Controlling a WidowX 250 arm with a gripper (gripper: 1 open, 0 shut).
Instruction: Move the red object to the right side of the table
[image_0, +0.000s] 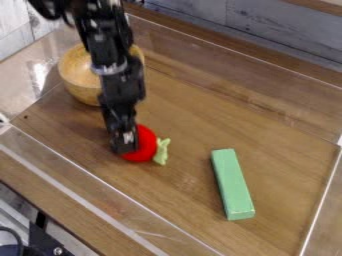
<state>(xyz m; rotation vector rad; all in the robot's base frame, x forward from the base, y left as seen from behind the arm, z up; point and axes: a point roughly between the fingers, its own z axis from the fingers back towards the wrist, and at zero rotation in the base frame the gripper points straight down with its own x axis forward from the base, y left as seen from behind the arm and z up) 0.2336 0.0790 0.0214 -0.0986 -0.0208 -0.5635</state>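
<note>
The red object (143, 148), a small round ball with a pale green stem pointing right, lies on the table (247, 105) left of centre. My gripper (123, 138) points straight down onto the ball's left side. Its dark fingers are open and low, at the ball's height, and hide part of the ball. The arm is slightly blurred. The ball rests on the wood and is not lifted.
A wooden bowl (75, 76) stands at the back left, just behind the arm. A long green block (231, 183) lies at the front right. Low clear plastic walls (80, 185) border the tabletop on all sides.
</note>
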